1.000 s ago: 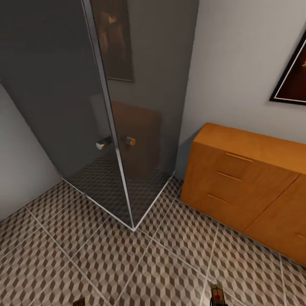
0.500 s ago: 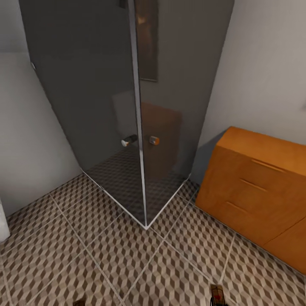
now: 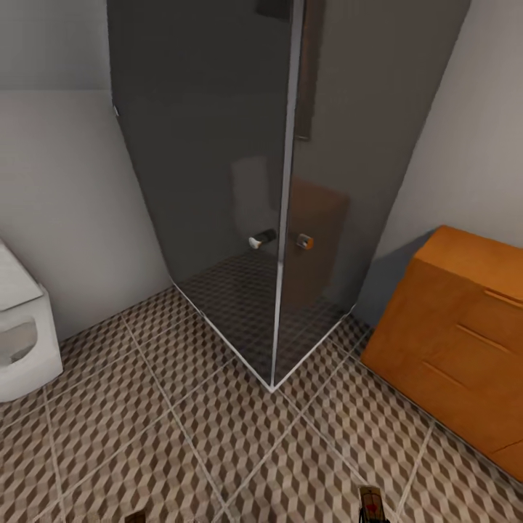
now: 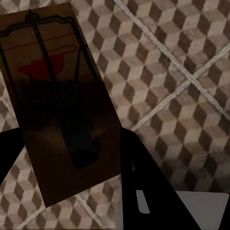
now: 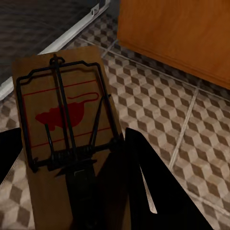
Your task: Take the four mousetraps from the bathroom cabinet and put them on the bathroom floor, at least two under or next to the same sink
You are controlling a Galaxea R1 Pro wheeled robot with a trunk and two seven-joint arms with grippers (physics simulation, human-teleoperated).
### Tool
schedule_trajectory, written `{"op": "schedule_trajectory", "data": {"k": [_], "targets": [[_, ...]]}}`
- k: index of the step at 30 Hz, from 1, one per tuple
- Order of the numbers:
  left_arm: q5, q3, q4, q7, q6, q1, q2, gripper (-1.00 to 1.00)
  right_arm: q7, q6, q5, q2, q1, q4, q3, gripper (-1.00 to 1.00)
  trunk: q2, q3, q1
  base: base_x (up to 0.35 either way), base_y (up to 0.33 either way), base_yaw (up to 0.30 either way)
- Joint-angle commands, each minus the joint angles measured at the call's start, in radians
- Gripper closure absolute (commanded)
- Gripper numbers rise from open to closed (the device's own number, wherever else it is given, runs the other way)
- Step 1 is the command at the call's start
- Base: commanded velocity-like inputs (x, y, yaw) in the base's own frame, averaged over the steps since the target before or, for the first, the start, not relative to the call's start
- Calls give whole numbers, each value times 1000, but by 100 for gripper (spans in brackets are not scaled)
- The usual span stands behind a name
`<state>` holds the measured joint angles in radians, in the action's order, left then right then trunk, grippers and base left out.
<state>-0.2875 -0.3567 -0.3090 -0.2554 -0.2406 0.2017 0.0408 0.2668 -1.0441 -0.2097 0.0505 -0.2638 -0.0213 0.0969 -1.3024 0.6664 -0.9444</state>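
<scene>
Where the head view looks down, a dark glass shower enclosure (image 3: 240, 181) stands in the room corner on the bathroom floor (image 3: 145, 436), with two round chrome knobs (image 3: 280, 240) at its door edge. The cabinet (image 3: 457, 341) sits against the wall beside the enclosure, and a white toilet (image 3: 22, 334) shows at the opposite edge. At the bottom edge, a small part of a mousetrap (image 3: 371, 504) peeks in on the right arm's side.

In the left wrist view, the left gripper (image 4: 72, 158) is clenched on a mousetrap (image 4: 57, 96), its black fingers (image 4: 143, 187) pressing both long edges of the brown plate, held above the cube-patterned tiles.

In the right wrist view, the right gripper (image 5: 72, 167) likewise grasps a second mousetrap (image 5: 67, 129) by its sides, hanging over the floor near the enclosure's metal threshold (image 5: 62, 38) and the cabinet's lower edge (image 5: 177, 33).
</scene>
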Motion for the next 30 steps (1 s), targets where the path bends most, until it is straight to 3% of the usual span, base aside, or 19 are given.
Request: {"op": "schedule_trajectory", "data": {"k": [1, 23, 30], "targets": [[-9, -8, 0, -4, -3, 1, 1, 100, 0, -3, -11, 0, 0, 0, 9, 100, 0, 1, 0, 0, 0, 288], [-10, -8, 12, -4, -3, 1, 1, 100, 0, -3, -11, 0, -1, 0, 9, 100, 0, 1, 0, 0, 0, 288], [-9, -8, 28, -4, -3, 1, -17, 100, 0, -3, -11, 0, -1, 1, 9, 100, 0, 1, 0, 0, 0, 288]]}}
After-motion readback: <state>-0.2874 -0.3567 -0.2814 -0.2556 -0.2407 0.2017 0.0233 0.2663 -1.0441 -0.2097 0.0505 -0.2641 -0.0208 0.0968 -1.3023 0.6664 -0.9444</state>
